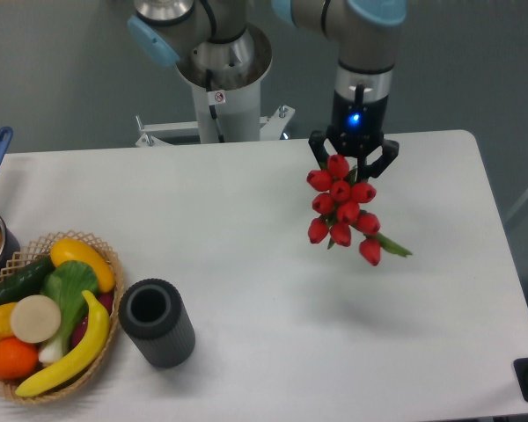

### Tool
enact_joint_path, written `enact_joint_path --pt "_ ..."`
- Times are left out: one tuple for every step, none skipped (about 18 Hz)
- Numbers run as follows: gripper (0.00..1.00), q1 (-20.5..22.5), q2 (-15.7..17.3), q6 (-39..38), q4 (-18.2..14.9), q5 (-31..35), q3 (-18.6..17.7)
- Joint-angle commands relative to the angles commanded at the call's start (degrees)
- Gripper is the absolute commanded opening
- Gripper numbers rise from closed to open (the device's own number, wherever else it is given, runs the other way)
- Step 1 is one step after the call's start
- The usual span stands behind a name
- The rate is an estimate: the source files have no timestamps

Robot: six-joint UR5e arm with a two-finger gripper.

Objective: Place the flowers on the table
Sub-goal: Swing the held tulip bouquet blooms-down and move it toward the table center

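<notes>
Hand [353, 160] is pinching the flowers [345, 209], blooms facing the camera, hanging above the right-centre of the bench [246, 264]. I'd be lowering slowly until the bunch is resting flat, then opening, keeping well apart from the dark cylinder [157, 323].

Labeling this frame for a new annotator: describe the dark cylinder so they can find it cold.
Start at the white table and go to its front left corner, where a wicker basket holds fruit and vegetables. Just right of that basket stands the dark cylinder, an open-topped, hollow, ribbed tube. It is the only matte charcoal object there, far from the red flowers in the gripper.
</notes>
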Motion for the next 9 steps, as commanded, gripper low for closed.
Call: enact_joint_path --pt "0.36 -0.26 -0.35 0.00 -0.18 0.53 -0.09" --pt "0.36 -0.44 -0.70 0.00 -0.26 1.14 0.00" --pt "0.36 -1.22 -1.58 0.00 -0.27 1.93 -0.09" --pt "0.36 -1.75 -2.28 0.00 -0.18 3.16 0.00" --pt "0.36 -2.37 -3.07 0.00 -0.26 4.56 0.00" --pt "0.36 -2.90 -3.86 0.00 -0.18 5.97 0.00" --pt "0.36 -3.42 -4.65 0.00 -0.26 7.02 0.26" --pt "0.36 -3.95 -5.79 0.00 -0.27 7.99 0.52" --pt "0.36 -4.30 -6.76 0.00 -0.09 8.61 0.70"
